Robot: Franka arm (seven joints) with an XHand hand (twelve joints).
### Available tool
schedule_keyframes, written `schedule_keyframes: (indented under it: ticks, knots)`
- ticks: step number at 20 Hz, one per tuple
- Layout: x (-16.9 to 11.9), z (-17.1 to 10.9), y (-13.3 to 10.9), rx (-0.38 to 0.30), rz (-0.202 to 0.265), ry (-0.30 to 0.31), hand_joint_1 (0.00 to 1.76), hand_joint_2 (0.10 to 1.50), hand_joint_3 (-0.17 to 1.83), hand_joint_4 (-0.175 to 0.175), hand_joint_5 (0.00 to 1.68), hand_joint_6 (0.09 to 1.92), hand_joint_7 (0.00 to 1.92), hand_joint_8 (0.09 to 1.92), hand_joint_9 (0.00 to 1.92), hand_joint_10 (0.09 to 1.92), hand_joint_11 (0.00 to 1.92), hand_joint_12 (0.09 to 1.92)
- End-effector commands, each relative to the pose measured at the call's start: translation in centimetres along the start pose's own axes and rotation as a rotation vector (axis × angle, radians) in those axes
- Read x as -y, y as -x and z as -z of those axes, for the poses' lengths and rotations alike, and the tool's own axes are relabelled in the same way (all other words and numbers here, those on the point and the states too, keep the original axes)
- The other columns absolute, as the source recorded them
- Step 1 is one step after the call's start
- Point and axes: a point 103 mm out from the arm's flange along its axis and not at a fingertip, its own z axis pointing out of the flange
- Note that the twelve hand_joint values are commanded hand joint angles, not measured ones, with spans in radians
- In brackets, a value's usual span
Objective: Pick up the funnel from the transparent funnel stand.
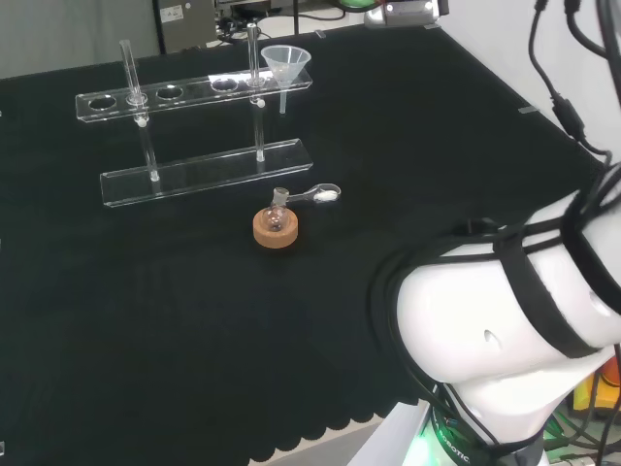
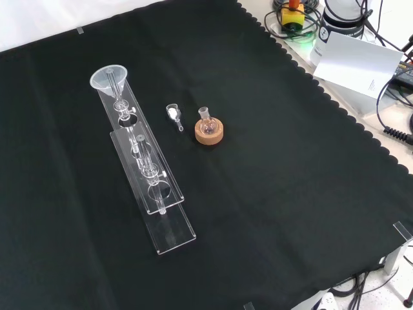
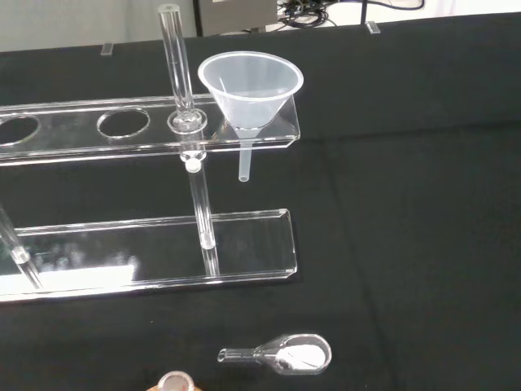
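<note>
Funnel (image 1: pixel 286 62) sits in the end hole of the stand (image 1: pixel 194 92), at the right end of the top rail in head view, stem hanging down thru the hole, clear of the base plate below. In front view it's at the far end of the stand (image 2: pixel 145 187), upper left. Wrist view has the funnel (image 3: pixel 250 85) upright, cone resting on the rail, nothing touching it.

Progress: nothing done yet as far as I can judge. Funnel not lifted, no contact. Robot hand state: cannot tell. Arm link (image 1: pixel 505 311) is low right in head view, well apart from the stand. Wrist cam looks at the funnel from off the stand, so approach is prob just lined up.

Left to do: reach, close round the cone, lift straight up so the stem clears the hole.

Other stuff: small flask on cork ring (image 1: pixel 276 226) and a spoon w/ white powder (image 1: pixel 323 194) just beside it on the desk (image 1: pixel 146 320), nearer than the stand, not in the way.
</note>
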Motion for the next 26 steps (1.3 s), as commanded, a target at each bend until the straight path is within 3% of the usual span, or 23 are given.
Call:
schedule_keyframes:
  ticks: [1,9,17,26]
  knots:
    - [-6.2,-0.2,1.1,0.029,0.022,-0.030,0.44,0.98,0.30,-0.020,0.22,0.09,0.08,0.56,0.22,0.73,0.01,1.43]
    - [-10.6,-0.7,1.7,0.038,0.031,-0.067,0.54,0.88,0.34,-0.023,0.25,0.09,0.09,0.65,0.25,0.73,0.03,1.43]
    - [-13.4,-1.6,1.8,0.028,0.048,-0.157,0.55,0.77,0.41,-0.019,0.17,0.09,0.02,0.66,0.19,0.76,0.05,1.45]
    - [-18.2,-4.5,2.1,0.018,0.104,-0.252,0.58,0.70,0.44,-0.032,0.16,0.09,0.09,0.70,0.35,0.76,0.16,1.43]
